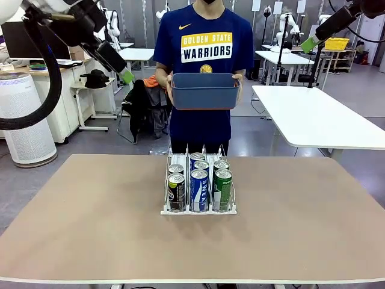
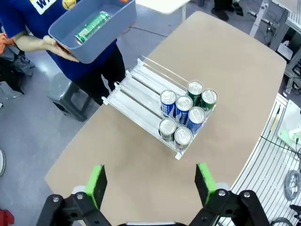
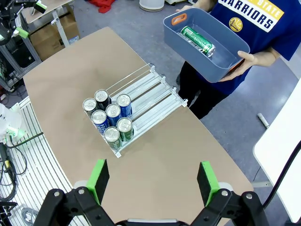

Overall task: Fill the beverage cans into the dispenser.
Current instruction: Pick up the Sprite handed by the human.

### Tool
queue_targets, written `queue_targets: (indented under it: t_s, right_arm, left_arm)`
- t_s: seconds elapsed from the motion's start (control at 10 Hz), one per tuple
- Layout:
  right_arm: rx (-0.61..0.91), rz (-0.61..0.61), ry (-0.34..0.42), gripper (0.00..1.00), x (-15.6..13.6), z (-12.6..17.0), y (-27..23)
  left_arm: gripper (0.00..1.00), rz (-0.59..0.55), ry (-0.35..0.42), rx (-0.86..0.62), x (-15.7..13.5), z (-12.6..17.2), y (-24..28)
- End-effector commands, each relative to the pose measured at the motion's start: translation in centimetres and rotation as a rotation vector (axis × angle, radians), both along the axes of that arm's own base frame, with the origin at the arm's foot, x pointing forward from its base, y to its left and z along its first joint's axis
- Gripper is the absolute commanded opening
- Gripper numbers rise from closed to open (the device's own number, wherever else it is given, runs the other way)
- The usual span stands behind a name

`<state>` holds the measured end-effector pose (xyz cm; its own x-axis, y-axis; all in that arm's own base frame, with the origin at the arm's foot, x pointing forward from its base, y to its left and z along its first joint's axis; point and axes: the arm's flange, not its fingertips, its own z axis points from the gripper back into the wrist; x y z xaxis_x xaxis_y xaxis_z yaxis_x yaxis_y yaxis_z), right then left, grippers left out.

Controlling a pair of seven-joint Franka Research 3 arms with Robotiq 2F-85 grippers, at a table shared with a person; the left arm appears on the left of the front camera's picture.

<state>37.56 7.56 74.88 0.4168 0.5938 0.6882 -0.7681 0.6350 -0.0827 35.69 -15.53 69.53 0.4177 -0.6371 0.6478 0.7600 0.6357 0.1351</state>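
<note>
Left gripper point(image 2: 150, 182) and right gripper point(image 3: 153, 181) are hanging spread, empty; the dispenser point(image 2: 134, 94) ahead of them is holding seven beverage cans point(image 2: 183, 109).

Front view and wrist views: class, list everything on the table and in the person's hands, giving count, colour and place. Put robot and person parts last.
Table: one, tan, foreground.
Dispenser: one, white base with clear dividers, mid-table.
Black cans: two, left lane, near end.
Blue cans: three, middle lane, near end.
Green cans: two, right lane, near end.
Tub: one, blue-grey, held beyond the table's far edge.
Green can: one, lying in the tub.
Hands: two, the person's, one at each end of the tub.
Left gripper: one, black with green pads, open, high above the table.
Right gripper: one, same colours, open, high above the table.
</note>
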Motion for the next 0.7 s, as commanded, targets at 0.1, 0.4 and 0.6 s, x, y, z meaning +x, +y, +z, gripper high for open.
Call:
queue_targets:
  t_s: [0.1, 0.4, 0.6]
  right_arm:
    - [-0.001, -0.001, 0.001, 1.0, 0.0, -0.1, 0.0]
    - [-0.001, -0.001, 0.001, 1.0, 0.0, -0.1, 0.0]
    - [-0.001, -0.001, 0.001, 1.0, 0.0, -0.1, 0.0]
  left_arm:
    - [1.0, -0.004, 0.021, 0.009, 0.1, -0.5, 0.1]
    - [1.0, -0.069, 0.102, -0.159, -0.7, -1.4, 0.2]
    - [1.0, -0.094, 0.108, -0.208, -0.8, 0.6, 1.8]
